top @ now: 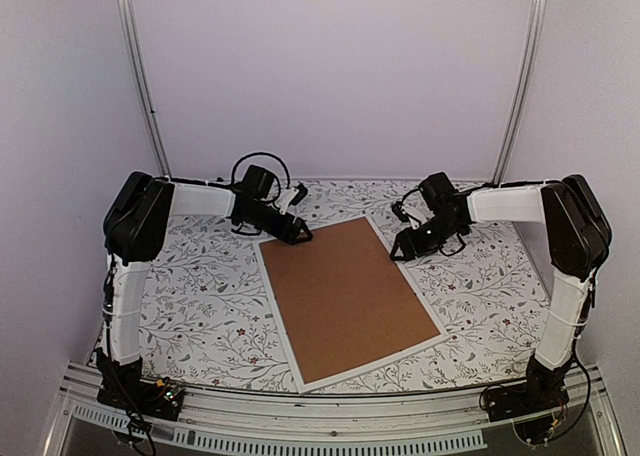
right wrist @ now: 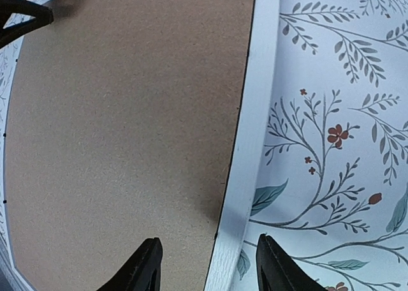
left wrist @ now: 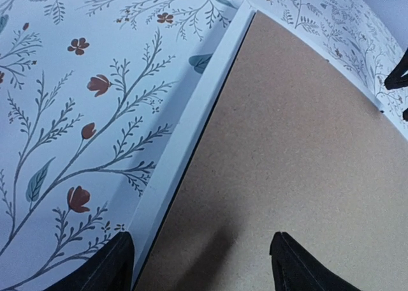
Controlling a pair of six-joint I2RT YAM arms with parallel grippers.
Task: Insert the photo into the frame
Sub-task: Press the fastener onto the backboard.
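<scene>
The white frame (top: 283, 336) lies flat mid-table, with a plain brown backing board (top: 345, 296) filling it. The photo is hidden. My left gripper (top: 300, 234) is at the frame's far left corner. In the left wrist view its jaws (left wrist: 201, 265) stand open, one on each side of the frame's white rail (left wrist: 191, 125), over the board (left wrist: 299, 131). My right gripper (top: 398, 253) is at the far right edge. It (right wrist: 210, 265) is open too, straddling the rail (right wrist: 252, 144) beside the board (right wrist: 127, 125). Neither holds anything.
A floral cloth (top: 200, 306) covers the table around the frame. White walls with two metal poles (top: 140, 76) close off the back and sides. A metal rail (top: 330, 421) runs along the near edge between the arm bases.
</scene>
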